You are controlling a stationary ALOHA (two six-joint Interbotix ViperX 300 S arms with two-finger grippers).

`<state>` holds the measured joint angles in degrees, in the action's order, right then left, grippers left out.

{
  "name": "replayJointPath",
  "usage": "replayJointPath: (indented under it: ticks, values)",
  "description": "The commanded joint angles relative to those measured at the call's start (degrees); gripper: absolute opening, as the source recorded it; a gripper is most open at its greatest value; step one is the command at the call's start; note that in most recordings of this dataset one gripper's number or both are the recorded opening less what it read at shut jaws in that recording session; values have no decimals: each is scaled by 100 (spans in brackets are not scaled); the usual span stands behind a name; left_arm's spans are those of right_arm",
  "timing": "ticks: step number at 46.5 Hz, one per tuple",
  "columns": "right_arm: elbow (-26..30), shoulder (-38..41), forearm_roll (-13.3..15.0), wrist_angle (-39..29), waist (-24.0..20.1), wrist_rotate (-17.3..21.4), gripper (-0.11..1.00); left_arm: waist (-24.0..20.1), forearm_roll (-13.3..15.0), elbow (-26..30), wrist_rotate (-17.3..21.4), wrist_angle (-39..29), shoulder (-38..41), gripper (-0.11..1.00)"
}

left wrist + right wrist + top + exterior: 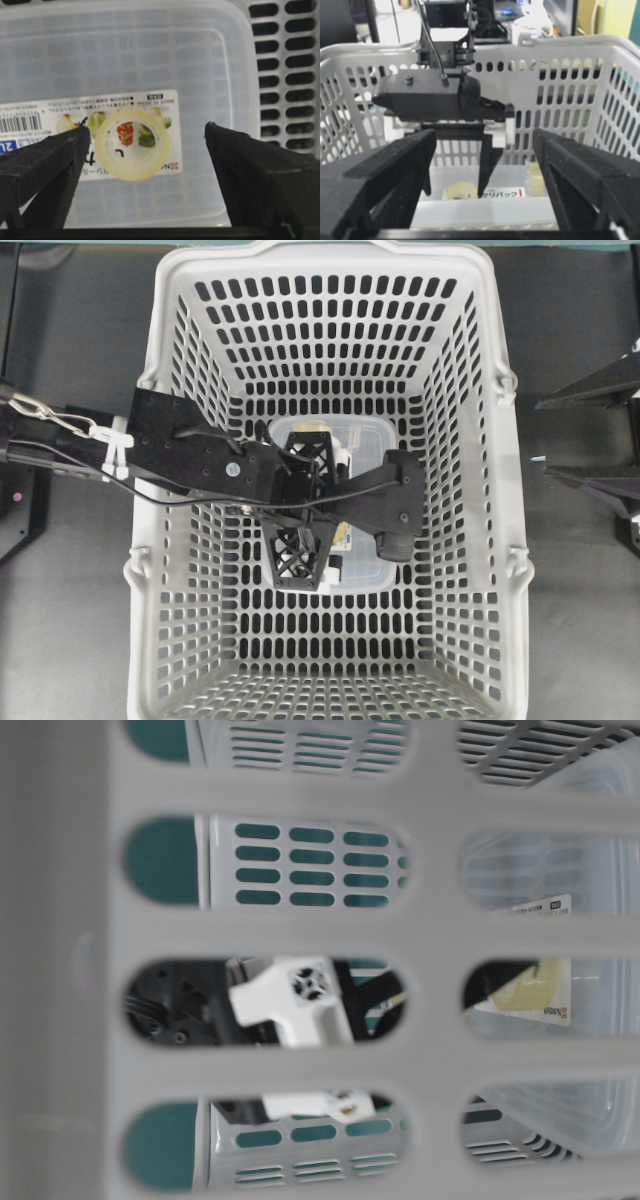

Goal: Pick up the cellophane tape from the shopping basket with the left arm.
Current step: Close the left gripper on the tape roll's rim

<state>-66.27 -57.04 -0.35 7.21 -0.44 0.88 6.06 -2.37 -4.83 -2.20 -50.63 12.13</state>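
The cellophane tape (132,145), a small pale yellowish roll, lies flat on the printed label of a clear plastic box (200,65) on the floor of the light-grey shopping basket (170,400). My left gripper (146,127) is open and hangs over the roll. One finger (45,165) is close beside the roll's edge, and the other finger (260,175) stands well apart. The right wrist view shows the roll (460,191) between the left fingers. In the overhead view the left gripper (305,508) hides part of the roll. My right gripper (545,436) is open and empty outside the basket.
The clear box (365,440) fills the middle of the basket floor. The slotted basket walls (570,100) rise all round the left arm. The table-level view looks through the basket wall (300,930) at a white gripper part (295,1000).
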Motion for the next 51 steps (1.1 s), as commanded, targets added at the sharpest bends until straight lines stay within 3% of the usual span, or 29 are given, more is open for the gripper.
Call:
replayJointPath:
  ticks: [1,22,26,31,41,51]
  values:
    - [35,26,-18,105,-9,9,75,-26,-18,-35,9,26,-35,90]
    - [9,26,-18,193,-9,9,75,-44,-18,-176,0,272,44,87]
    - [0,26,-18,193,0,9,75,-53,-18,-176,9,255,35,76]
    - [-9,26,-18,193,-9,18,75,-44,-18,-176,9,229,18,49]
    - [-9,18,-18,220,-9,18,75,-44,-18,18,18,-70,-255,50]
    - [-9,18,-26,281,-9,18,75,-35,-18,861,0,-1134,-545,50]
